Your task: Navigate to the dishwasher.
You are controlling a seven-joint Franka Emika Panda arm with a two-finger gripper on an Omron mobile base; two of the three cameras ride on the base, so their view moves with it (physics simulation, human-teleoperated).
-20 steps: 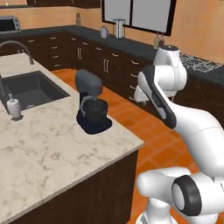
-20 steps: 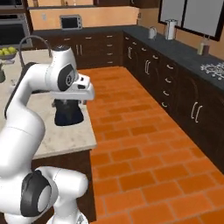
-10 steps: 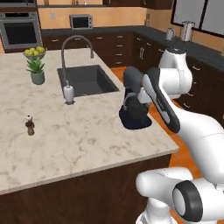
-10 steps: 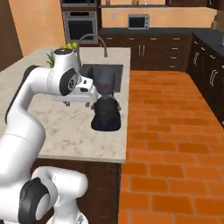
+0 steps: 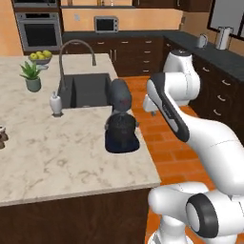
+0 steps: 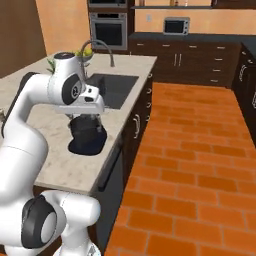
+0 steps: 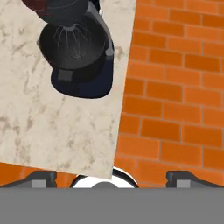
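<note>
One grey panel, the dishwasher point(image 6: 111, 202), sits in the side of the island counter point(image 6: 55, 165) that faces the brick floor point(image 6: 200, 150). In the right base view it lies low and left of centre, just right of the robot's base. A dark handle point(image 6: 111, 167) runs along the panel's top, directly under the counter's edge. The panel is seen at a steep angle, so its full width cannot be judged.

The claw point(image 7: 112, 178) hangs above the counter's near corner, and its fingertips point(image 7: 41, 178) stand wide apart with nothing between them. In the hand view it looks down on the marble edge and the floor beside it.

A dark stand mixer point(image 5: 121, 128) stands on the counter above the dishwasher, near the edge and just beside the claw. Its bowl and whisk show from above in the hand view.

Behind the mixer a sink point(image 5: 88, 90) is set into the counter, with an arched faucet point(image 5: 71, 47) at its left side. A soap dispenser point(image 5: 56, 103) stands at the sink's near left corner. Further back are a small potted plant point(image 5: 32, 76) and a fruit bowl point(image 5: 40, 57).

Against the far wall are a wall oven point(image 5: 38, 31) and a microwave point(image 5: 106, 24) on the dark cabinet run, well apart from the dishwasher.
</note>
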